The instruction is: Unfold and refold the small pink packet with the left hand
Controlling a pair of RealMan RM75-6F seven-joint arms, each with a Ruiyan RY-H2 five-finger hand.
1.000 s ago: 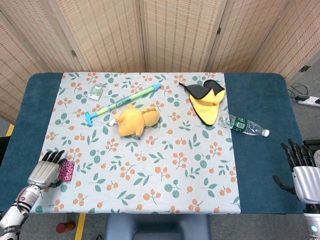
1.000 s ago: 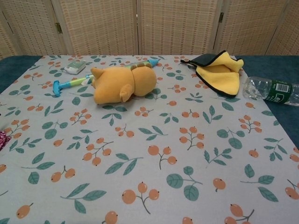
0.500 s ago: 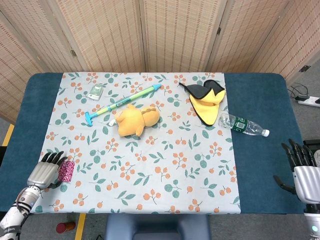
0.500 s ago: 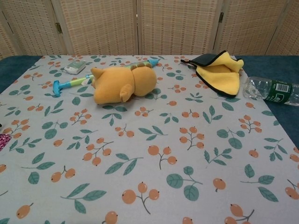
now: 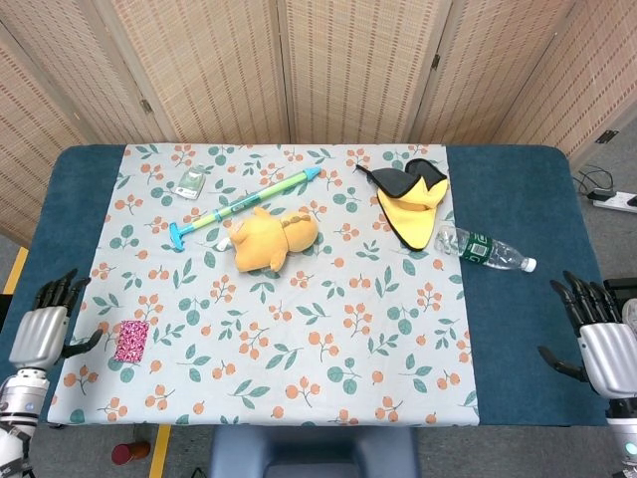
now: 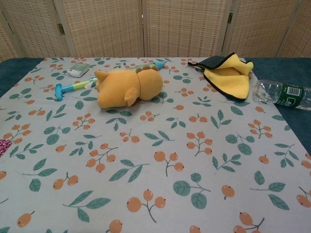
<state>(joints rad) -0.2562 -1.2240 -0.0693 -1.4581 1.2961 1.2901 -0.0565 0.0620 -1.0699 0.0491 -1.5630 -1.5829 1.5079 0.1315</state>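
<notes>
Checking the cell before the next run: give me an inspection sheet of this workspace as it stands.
Surface: table with blue cover and floral cloth.
Job's things: pink packet lying flat near the left edge, apart from the left hand.
Clutter: plush toy, toy stick, yellow cloth, bottle, small device.
Hands: left hand and right hand open, holding nothing.
Cables: power strip on the floor, right.
Surroundings: woven screens behind.

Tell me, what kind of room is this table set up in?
Probably a robot test or demo space, not a home: woven folding screens fence off the table, two robot hands wait at its near edge, and unrelated items like a plush toy lie scattered.
</notes>
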